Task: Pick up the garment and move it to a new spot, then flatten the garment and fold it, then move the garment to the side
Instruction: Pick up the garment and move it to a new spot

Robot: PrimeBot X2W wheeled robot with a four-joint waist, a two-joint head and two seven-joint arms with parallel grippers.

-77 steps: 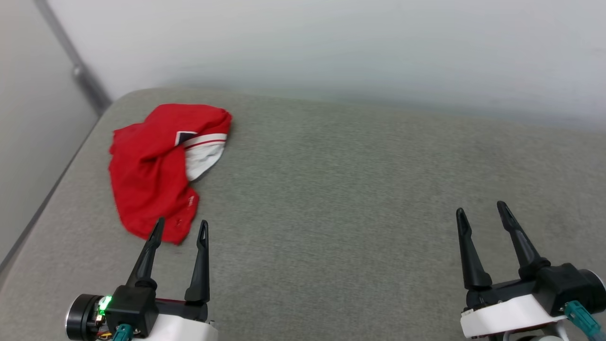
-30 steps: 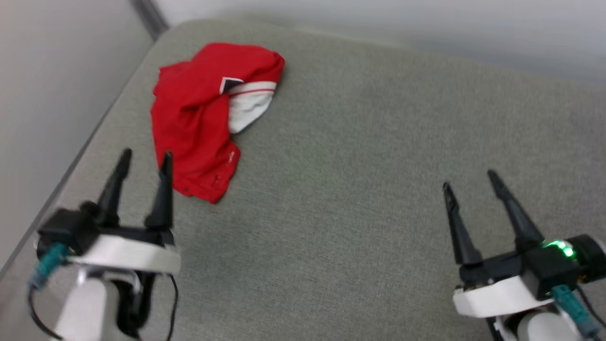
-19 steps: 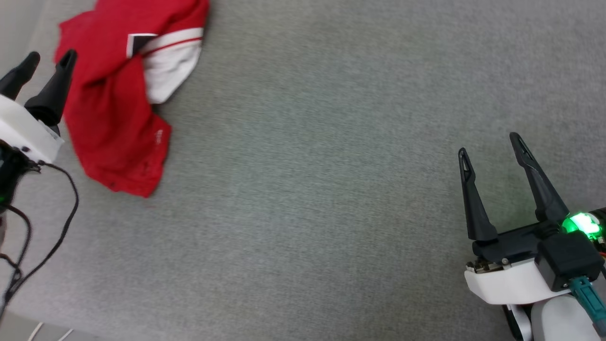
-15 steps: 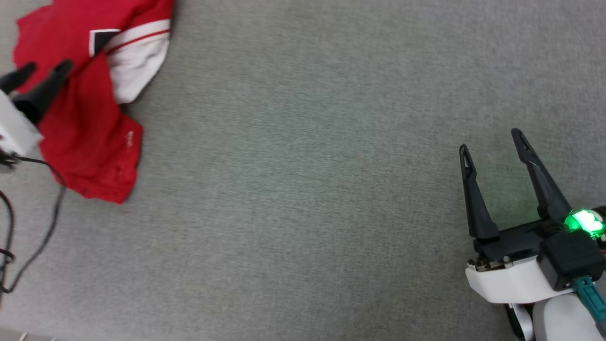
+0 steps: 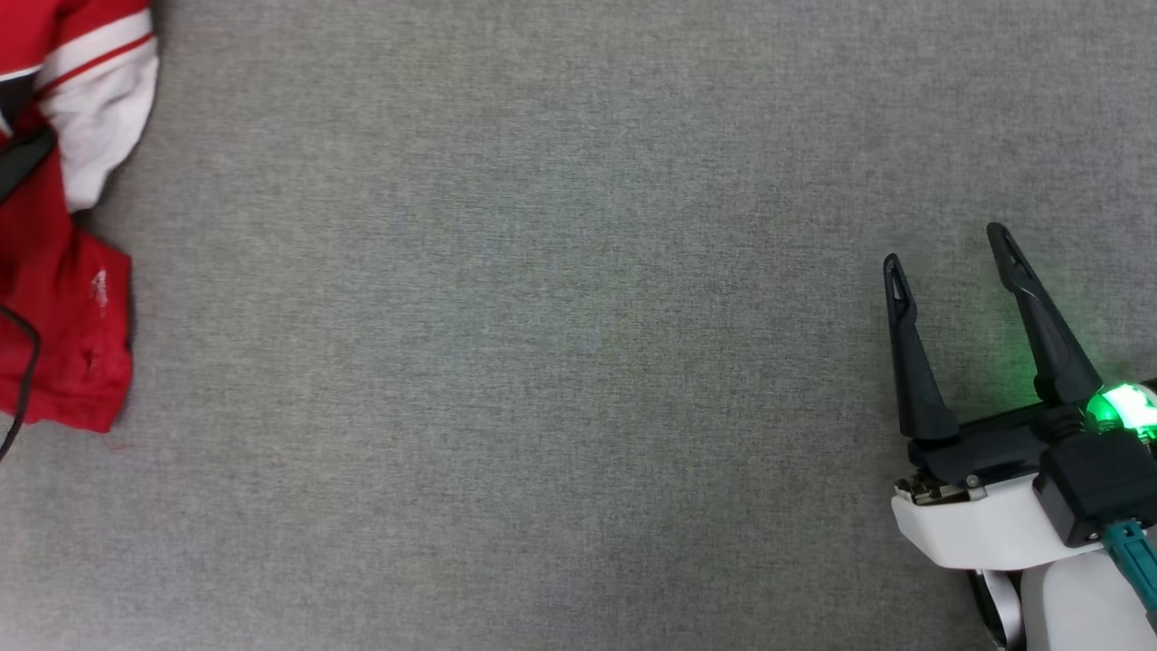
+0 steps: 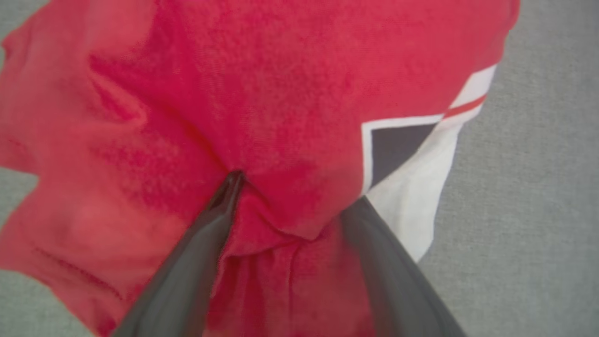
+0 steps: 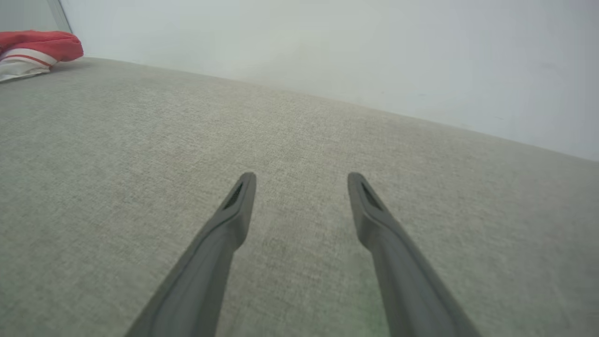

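Note:
The garment (image 5: 63, 298), a crumpled red jersey with a white striped sleeve, lies at the left edge of the head view. In the left wrist view the garment (image 6: 281, 93) is close up, with a black white-outlined patch beside the sleeve. My left gripper (image 6: 295, 189) is open, its two fingertips pressed down into the red cloth with a raised fold between them. One dark left finger (image 5: 23, 158) shows over the jersey in the head view. My right gripper (image 5: 945, 246) hovers open and empty at the lower right, far from the garment (image 7: 37, 47). Its fingers (image 7: 302, 177) point across bare fabric.
The work surface is a wide grey woven pad (image 5: 542, 362). A pale wall (image 7: 327, 47) rises behind its far edge. A thin black cable (image 5: 23, 362) of the left arm hangs over the jersey at the left edge.
The head camera has tilted down and swung right, so the garment now sits at the picture's left edge. My left gripper has reached forward and down onto the jersey. The right gripper has moved down.

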